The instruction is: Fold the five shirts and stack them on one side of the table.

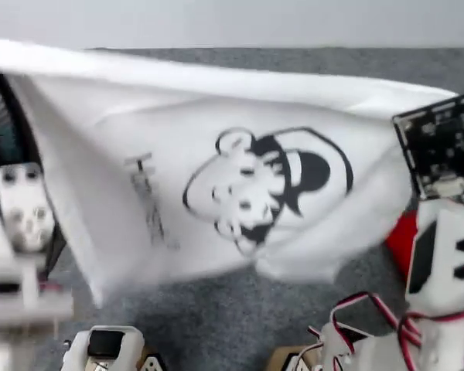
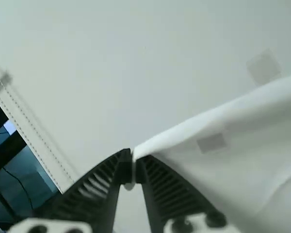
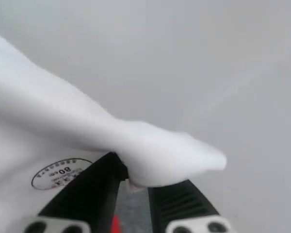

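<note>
While left claw and right claw clamp its edge, the white shirt displays a cartoon face.

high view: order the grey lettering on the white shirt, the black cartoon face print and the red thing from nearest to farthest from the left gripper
Left gripper pinches the white cloth shirt's edge; its arm stands left.
1. Grey lettering, shirt's left part.
2. Black cartoon face print, mid-shirt.
3. Red thing, far right.
</note>
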Robot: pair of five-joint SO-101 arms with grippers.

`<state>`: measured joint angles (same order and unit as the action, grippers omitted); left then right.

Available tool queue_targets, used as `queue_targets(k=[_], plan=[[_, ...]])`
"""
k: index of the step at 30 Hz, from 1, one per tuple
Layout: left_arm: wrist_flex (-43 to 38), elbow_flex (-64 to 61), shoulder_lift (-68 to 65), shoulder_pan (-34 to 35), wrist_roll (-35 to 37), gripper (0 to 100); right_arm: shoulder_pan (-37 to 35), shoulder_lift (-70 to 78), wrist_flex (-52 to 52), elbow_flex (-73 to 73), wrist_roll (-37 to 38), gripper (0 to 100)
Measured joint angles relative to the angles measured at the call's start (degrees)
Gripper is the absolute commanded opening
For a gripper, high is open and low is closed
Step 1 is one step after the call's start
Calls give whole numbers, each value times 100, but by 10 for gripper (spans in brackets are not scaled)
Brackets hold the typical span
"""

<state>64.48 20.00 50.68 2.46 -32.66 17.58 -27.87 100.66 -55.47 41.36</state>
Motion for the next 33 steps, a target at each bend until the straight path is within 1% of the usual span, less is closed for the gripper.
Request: queue_targets(k=[7, 15, 20, 22, 24, 26, 28, 30, 33], plan=[[756, 44, 677, -35, -44, 2, 44, -985, 0, 492, 316, 11], [1574, 62, 1055, -35, -44, 2, 44, -2295, 0, 1969, 668, 12], [1969, 35, 1055, -26, -44, 2, 44, -2497, 0, 2892, 668, 12], [1987, -141, 976, -26, -44, 2, 26, -2488, 0, 3262, 668, 12], [1987, -448, 826, -26, -44, 2, -149, -2435, 0, 3622, 668, 12], [1987, -835, 642, -26, -44, 2, -360, -2136, 0, 3947, 668, 12], [1960, -1319, 431, -26, -44, 2, -598, -1705, -44, 4325, 492, 12], [1679, -1908, 158, -26, -44, 2, -818, -1240, -299, 4703, 264, 12], [941, -2892, -378, 35, -44, 2, -1011, -607, -967, 5248, 26, 12]])
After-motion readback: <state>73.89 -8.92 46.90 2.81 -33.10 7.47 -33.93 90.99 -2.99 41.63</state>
